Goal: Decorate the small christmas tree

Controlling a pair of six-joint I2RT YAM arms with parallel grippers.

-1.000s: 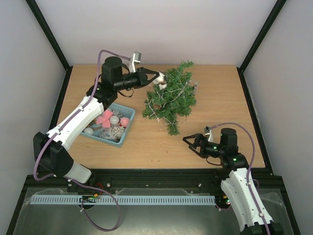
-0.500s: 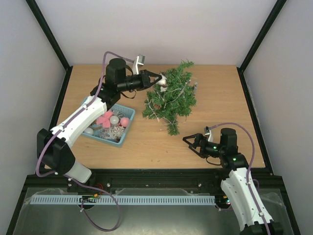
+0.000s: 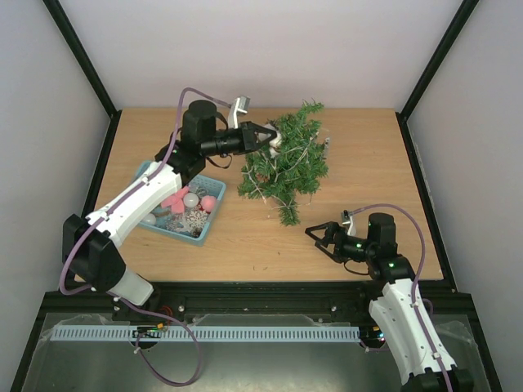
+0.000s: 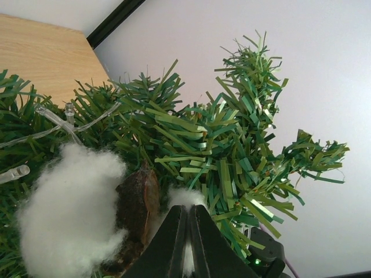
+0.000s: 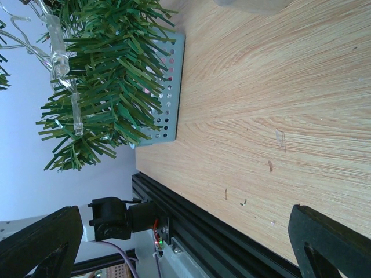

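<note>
Green bushy needles first: there's one small christmas tree (image 3: pixel 286 163) and it sits upper middle in the overhead view, on the wooden table (image 3: pixel 368 180), with one clear light string (image 3: pixel 300 150) looped through the branches. In the left wrist view I count two bulbs (image 4: pixel 69 109) of that string against the needles. There's also one big cotton puff (image 4: pixel 69 214) stuck in the tree at lower left, and one brown bark-like chunk (image 4: pixel 137 205) touching its right side. The left gripper (image 4: pixel 188 213) is right up against the tree's left side, jaws squeezed flat together. A wisp of white fluff (image 4: pixel 182 198) is at the tips and more white shows in the crack between the fingers, so it looks pinched. Left of the tree and clear of it is one teal basket (image 3: pixel 204 224), with the left arm passing over its upper corner. Inside I can make out three pink pieces (image 3: pixel 174 196) and two pale balls (image 3: pixel 190 198), plus some silvery glittery stuff I can't separate. The right gripper (image 3: pixel 317 241) is way off at lower right, well apart from the tree. It's low over bare wood, jaws spread wide and holding nothing.
</note>
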